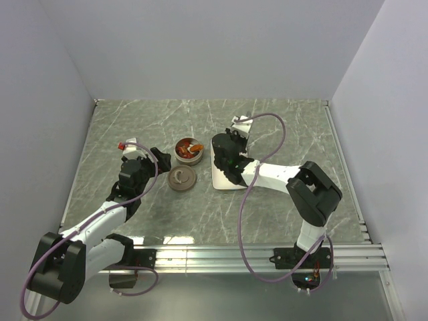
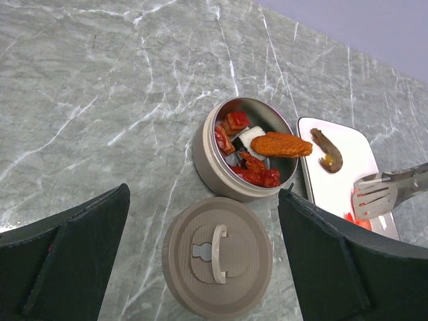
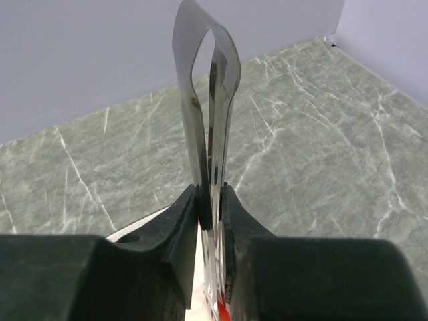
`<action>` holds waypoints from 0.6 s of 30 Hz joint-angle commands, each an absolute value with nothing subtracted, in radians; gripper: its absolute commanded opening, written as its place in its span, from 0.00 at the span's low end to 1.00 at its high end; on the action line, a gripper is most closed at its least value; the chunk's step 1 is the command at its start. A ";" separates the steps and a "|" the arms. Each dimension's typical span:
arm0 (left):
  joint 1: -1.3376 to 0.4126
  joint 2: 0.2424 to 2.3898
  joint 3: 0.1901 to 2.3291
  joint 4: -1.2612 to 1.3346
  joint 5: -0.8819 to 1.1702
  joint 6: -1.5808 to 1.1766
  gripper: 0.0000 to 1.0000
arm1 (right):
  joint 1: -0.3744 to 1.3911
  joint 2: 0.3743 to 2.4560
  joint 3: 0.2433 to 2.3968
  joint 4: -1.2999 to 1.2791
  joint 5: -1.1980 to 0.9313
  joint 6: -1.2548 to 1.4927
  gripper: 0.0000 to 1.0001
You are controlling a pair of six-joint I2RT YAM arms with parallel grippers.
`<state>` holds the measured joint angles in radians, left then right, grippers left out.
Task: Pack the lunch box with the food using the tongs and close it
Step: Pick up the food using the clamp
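One round lunch box (image 2: 208,167) sits open on the marble-patterned desk (image 2: 100,87), with several red and orange food pieces (image 2: 257,160) inside and its single lid (image 2: 217,257) just beside it. One shrimp (image 2: 328,150) and one red piece (image 2: 352,218) lie on the white plate (image 2: 338,194). The right pincer (image 3: 210,221) clamps one pair of tongs (image 3: 208,100). The left pincer (image 2: 204,194) hangs wide open near the lid.

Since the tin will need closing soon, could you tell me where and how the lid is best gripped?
Probably by its small curved handle, from straight above: the lid lies flat on the table, handle up, leaving only a thin low rim at the sides.
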<state>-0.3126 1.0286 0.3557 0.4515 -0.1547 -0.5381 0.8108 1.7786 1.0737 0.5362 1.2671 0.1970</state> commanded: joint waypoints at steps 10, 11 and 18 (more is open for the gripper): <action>-0.310 1.003 0.359 0.491 -0.156 -0.535 0.99 | 0.841 1.732 1.123 0.644 1.241 -0.044 0.03; -0.310 1.005 0.359 0.491 -0.156 -0.535 0.99 | 0.842 1.729 1.126 0.681 1.230 -0.067 0.03; -0.310 1.008 0.362 0.485 -0.161 -0.535 0.99 | 0.862 1.692 1.169 0.735 1.129 -0.136 0.02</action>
<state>-0.3126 1.0233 0.3557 0.4515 -0.1555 -0.5381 0.8471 1.7603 1.1069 0.6407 1.1767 -0.0830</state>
